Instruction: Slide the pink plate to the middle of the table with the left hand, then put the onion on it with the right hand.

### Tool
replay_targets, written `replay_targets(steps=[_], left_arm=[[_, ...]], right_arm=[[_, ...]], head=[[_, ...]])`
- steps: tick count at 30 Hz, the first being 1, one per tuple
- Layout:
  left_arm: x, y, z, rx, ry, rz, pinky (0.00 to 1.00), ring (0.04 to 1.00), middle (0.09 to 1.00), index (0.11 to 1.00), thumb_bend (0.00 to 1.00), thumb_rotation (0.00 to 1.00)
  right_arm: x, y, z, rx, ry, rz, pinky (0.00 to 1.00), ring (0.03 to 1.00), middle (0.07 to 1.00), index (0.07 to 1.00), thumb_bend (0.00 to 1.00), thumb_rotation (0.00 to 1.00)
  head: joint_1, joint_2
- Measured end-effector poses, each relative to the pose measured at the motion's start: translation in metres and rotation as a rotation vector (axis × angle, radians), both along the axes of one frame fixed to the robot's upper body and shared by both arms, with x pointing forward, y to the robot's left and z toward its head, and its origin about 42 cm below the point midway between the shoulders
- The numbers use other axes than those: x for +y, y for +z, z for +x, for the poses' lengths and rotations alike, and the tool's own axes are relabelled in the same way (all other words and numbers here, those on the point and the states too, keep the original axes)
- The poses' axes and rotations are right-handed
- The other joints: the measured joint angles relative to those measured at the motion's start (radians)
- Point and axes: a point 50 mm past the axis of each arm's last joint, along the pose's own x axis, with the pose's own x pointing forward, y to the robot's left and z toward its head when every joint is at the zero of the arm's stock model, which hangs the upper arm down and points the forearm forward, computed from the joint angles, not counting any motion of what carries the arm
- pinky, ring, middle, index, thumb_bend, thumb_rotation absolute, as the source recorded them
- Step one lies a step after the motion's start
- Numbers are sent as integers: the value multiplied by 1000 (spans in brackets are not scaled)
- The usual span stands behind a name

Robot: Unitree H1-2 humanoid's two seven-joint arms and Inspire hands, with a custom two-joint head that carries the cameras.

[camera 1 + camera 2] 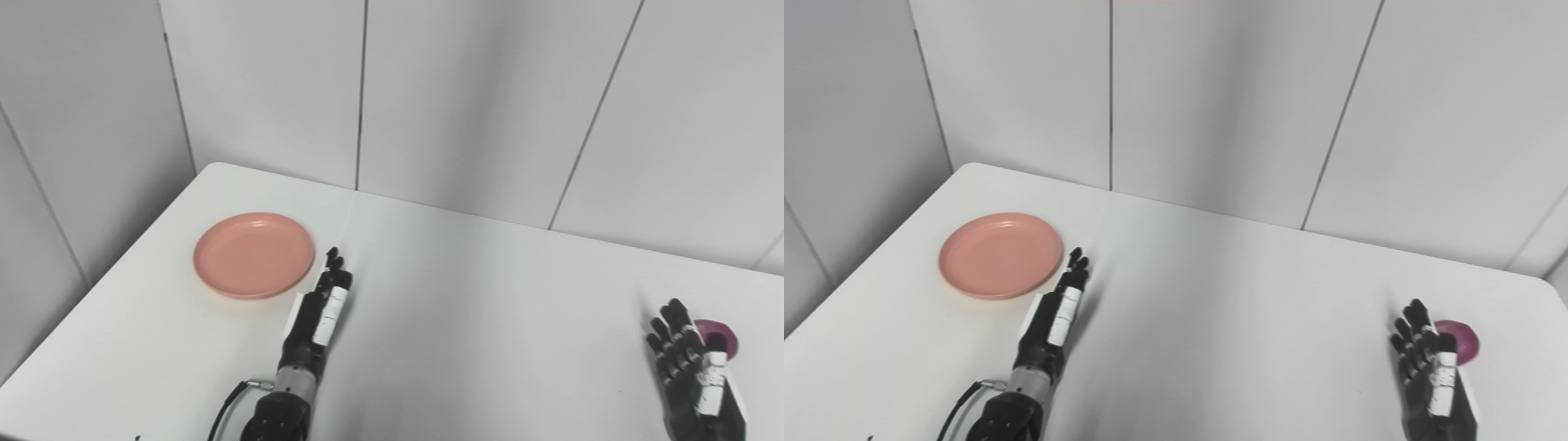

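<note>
Your left hand [318, 309] lies empty, fingers straight and together, just right of the pink plate [253, 254]. Hook its far rim and drag steadily toward mid-table. Right hand [1427, 361] waits spread beside the onion [1461, 343], well right of the plate.

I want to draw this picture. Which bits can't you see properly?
- Onion: in both views the right hand covers its left part, so its whole shape is hidden.
- Right hand: the wrist and arm are cut off by the bottom edge in both views.
- Left hand: seen edge-on beside the pink plate, so its palm is hidden, and whether it touches the plate's rim is unclear.
- Table: its near edge is cut off.
</note>
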Motion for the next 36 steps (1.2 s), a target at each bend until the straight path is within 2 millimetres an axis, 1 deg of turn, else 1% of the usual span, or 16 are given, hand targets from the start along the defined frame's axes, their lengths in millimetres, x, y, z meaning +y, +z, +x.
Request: replay_targets(steps=[3, 8, 14, 17, 20, 24, 28, 30, 32, 34, 36], left_arm=[[-1, 0, 0, 0, 1, 3, 1000, 1000, 1000, 1000, 850, 975], [-3, 0, 0, -2, 3, -3, 1000, 1000, 1000, 1000, 842, 977], [-3, 1, 0, -7, 2, -4, 1000, 1000, 1000, 1000, 845, 973], [-3, 1, -1, -8, 3, -20, 1000, 1000, 1000, 1000, 881, 997], [-1, 3, -2, -13, -3, -62, 1000, 1000, 1000, 1000, 908, 1000], [4, 7, -6, -15, -37, -119, 1000, 1000, 1000, 1000, 982, 1000], [4, 16, -6, -1, -94, -164, 1000, 1000, 1000, 998, 998, 981], [7, 24, -3, -2, -105, -212, 1000, 1000, 1000, 995, 1000, 965], [10, 38, 6, -24, -115, -248, 1000, 1000, 1000, 999, 999, 967], [17, 61, 19, -84, -137, -264, 1000, 1000, 1000, 1000, 982, 977], [23, 80, 31, -141, -159, -275, 1000, 1000, 1000, 1000, 976, 978]], right_arm=[[0, 0, 0, -1, -1, 2, 1000, 1000, 987, 983, 866, 1000], [-1, 1, -2, -4, -1, 2, 1000, 998, 976, 967, 886, 1000], [0, 3, -7, -14, -2, -2, 1000, 996, 975, 962, 876, 1000], [0, 3, -9, -14, -9, -2, 1000, 1000, 976, 962, 872, 1000], [0, 3, -11, -12, -15, -4, 1000, 1000, 970, 958, 866, 1000], [2, 3, -15, -3, -11, -10, 1000, 1000, 974, 963, 867, 1000], [4, 4, -15, -3, -8, -7, 1000, 1000, 977, 963, 863, 1000], [5, 4, -15, -5, -9, -4, 1000, 1000, 980, 968, 861, 1000], [6, 4, -15, -4, -8, -6, 1000, 1000, 982, 973, 863, 1000], [7, 4, -15, -3, -5, -10, 1000, 1000, 985, 979, 867, 1000], [7, 4, -15, -4, -4, -9, 1000, 1000, 988, 984, 862, 1000]], head=[[6, -2], [5, 0], [-3, 3], [-12, -3], [-14, -5], [-21, -8], [-21, -12], [-21, -12], [-25, -14], [-25, -15], [-25, -18]])
